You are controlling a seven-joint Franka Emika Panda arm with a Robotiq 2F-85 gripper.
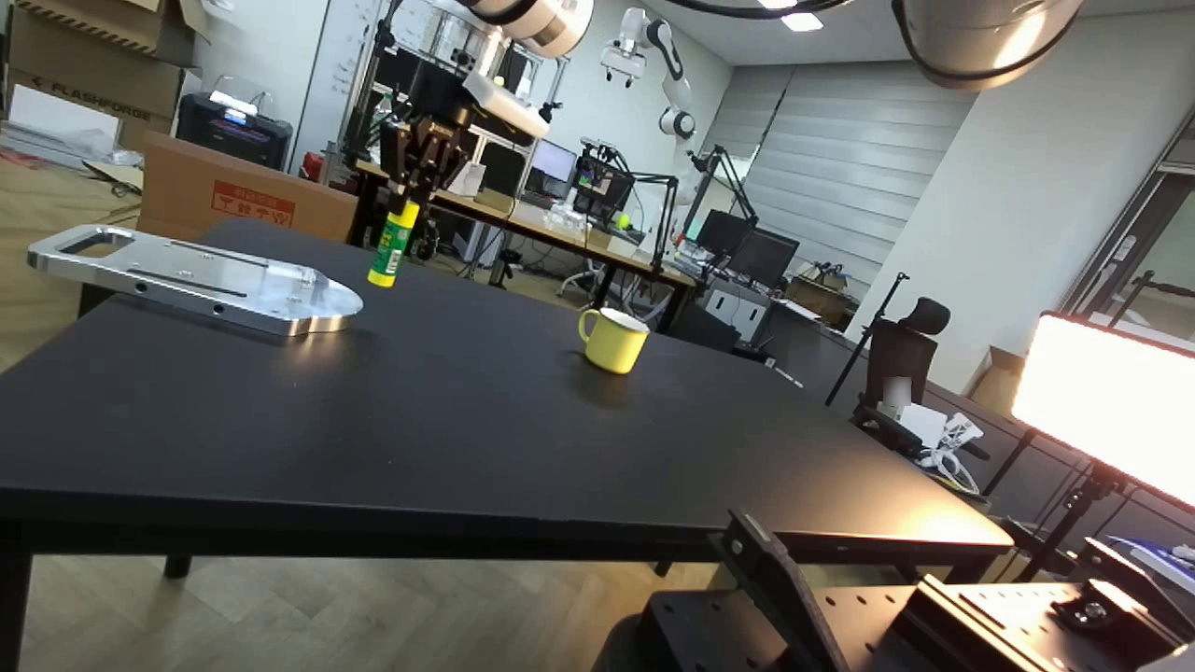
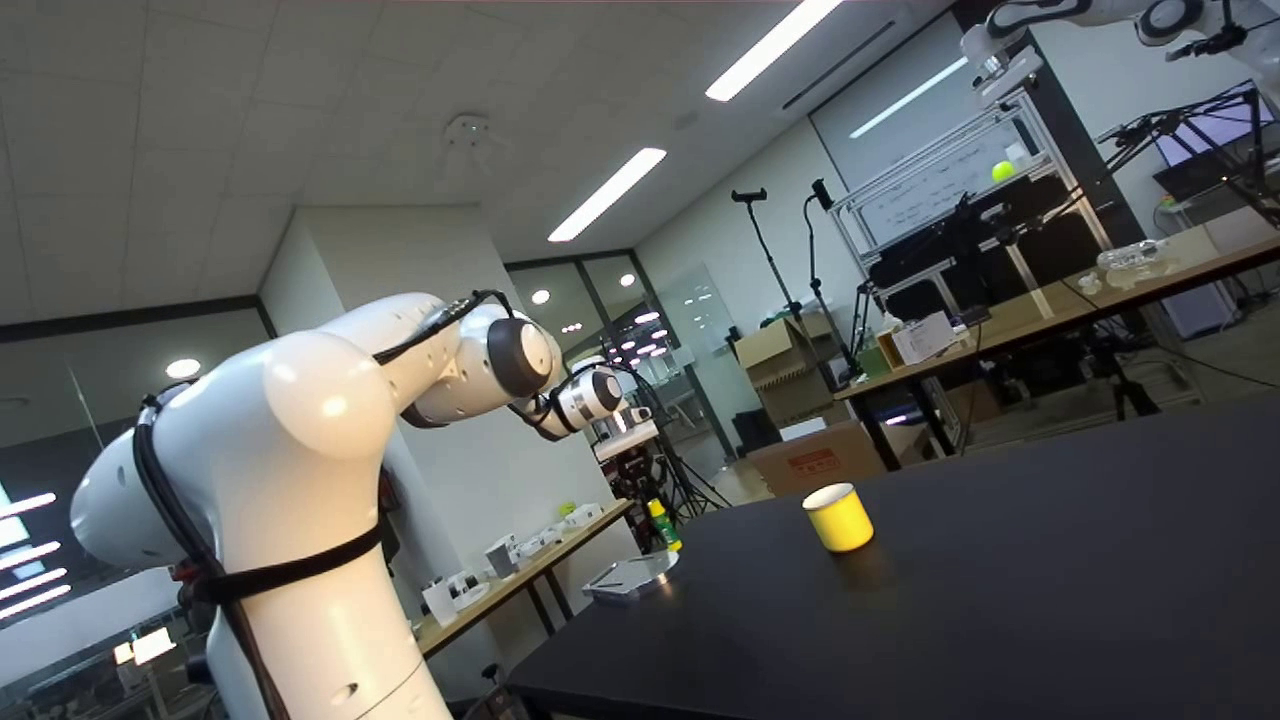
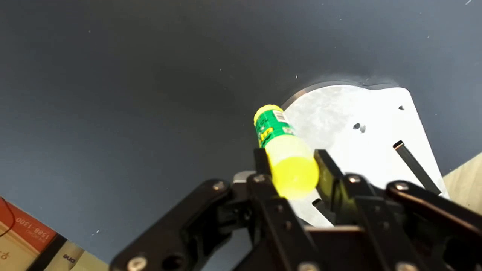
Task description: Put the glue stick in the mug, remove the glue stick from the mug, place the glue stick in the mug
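The glue stick (image 3: 276, 126) is yellow-green with a green label. My gripper (image 3: 293, 163) is shut on its near end in the wrist view, with a finger on each side. In an exterior view my gripper (image 1: 411, 187) holds the glue stick (image 1: 393, 245) up in the air, slightly tilted, near the metal plate. The glue stick (image 2: 664, 526) also hangs under the gripper (image 2: 648, 492) in an exterior view. The yellow mug (image 1: 616, 343) stands upright on the black table, well apart from the gripper. The mug (image 2: 839, 518) shows in both exterior views and is out of the wrist view.
A silver metal plate (image 1: 210, 271) with a handle slot lies on the black table (image 1: 448, 420) beside the gripper; it fills the right of the wrist view (image 3: 339, 116). A cardboard box (image 1: 238, 191) stands past the table edge. A bright light panel (image 1: 1111, 401) stands beyond the table.
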